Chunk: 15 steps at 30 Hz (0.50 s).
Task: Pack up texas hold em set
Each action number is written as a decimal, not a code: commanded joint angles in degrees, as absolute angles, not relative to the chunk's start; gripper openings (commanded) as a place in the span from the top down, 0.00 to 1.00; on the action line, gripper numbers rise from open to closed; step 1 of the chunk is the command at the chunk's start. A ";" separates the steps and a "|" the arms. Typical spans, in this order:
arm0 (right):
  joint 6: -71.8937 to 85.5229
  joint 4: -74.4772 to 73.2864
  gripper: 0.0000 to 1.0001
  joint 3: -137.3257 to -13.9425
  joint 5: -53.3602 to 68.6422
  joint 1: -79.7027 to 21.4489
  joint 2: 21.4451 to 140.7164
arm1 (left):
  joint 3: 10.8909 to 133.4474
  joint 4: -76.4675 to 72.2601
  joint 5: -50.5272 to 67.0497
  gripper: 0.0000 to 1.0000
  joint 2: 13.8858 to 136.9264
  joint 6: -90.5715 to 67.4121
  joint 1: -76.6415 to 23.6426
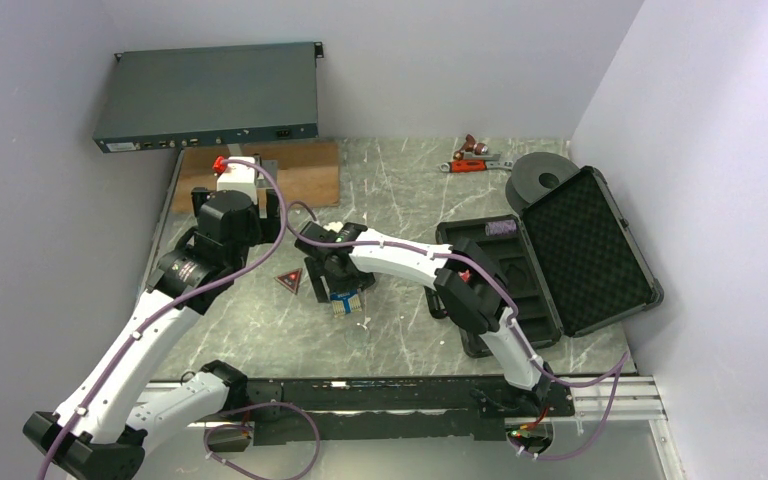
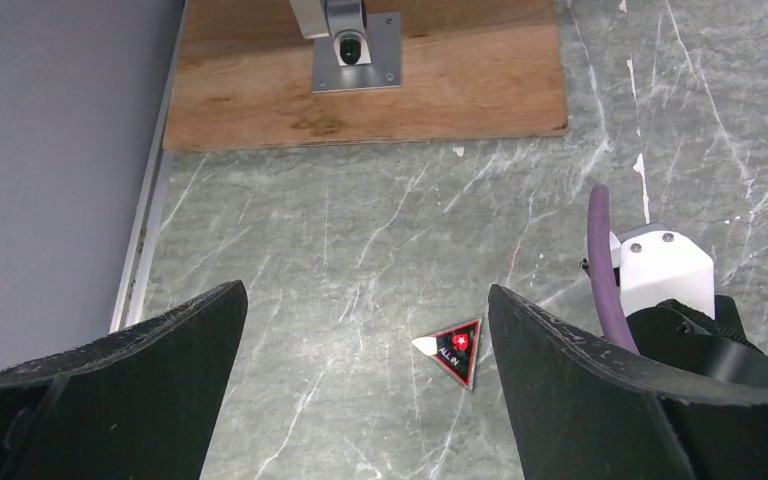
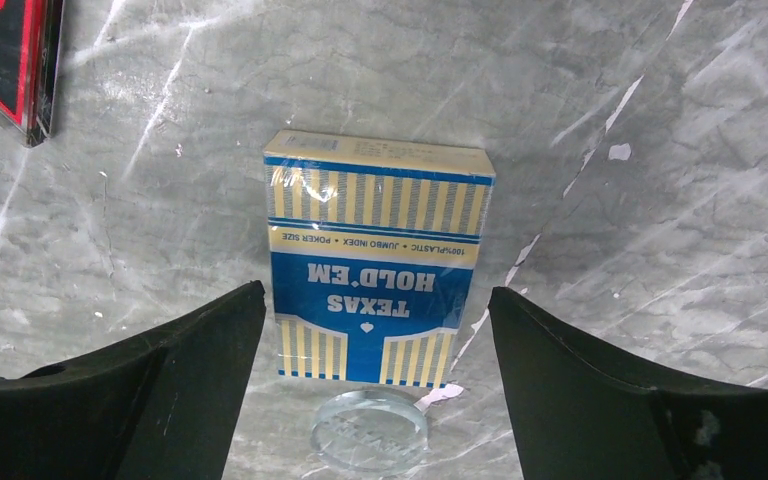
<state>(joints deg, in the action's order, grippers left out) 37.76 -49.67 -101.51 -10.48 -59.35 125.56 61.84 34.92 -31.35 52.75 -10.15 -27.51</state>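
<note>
The black foam-lined case (image 1: 600,245) lies open at the right, with the purple chip stack (image 1: 503,228) in its tray. My right gripper (image 1: 338,290) is open and low over the blue-white card box (image 1: 346,304). In the right wrist view its jaws (image 3: 375,290) straddle the box (image 3: 375,265), with the clear disc (image 3: 370,430) just in front of it. The red triangle (image 1: 288,281) lies left of it; its corner shows in the right wrist view (image 3: 5,60). My left gripper (image 2: 367,290) is open and empty, high above the triangle (image 2: 455,350). The red card box and blue disc are out of view.
A big black spool (image 1: 545,175) and a red-handled tool (image 1: 475,160) lie at the back. A wooden board (image 1: 300,170) with a metal bracket (image 2: 350,45) sits at the back left, under a grey rack unit (image 1: 210,95). Walls close both sides.
</note>
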 commanded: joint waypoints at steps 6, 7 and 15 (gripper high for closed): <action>38.67 -49.67 0.22 -103.36 -11.34 -59.75 126.03 | 61.74 33.57 -31.89 0.03 52.15 -9.57 -27.51; 38.75 -49.77 0.22 -103.40 -11.34 -59.76 126.17 | 61.66 33.57 -31.83 0.03 52.08 -9.52 -27.51; 39.07 -50.19 0.22 -103.54 -11.86 -59.85 126.61 | 61.63 33.58 -31.65 0.03 51.95 -9.53 -27.51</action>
<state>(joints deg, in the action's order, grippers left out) 38.17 -49.67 -101.54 -10.44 -59.46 126.02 61.45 34.94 -31.35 52.75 -10.13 -27.51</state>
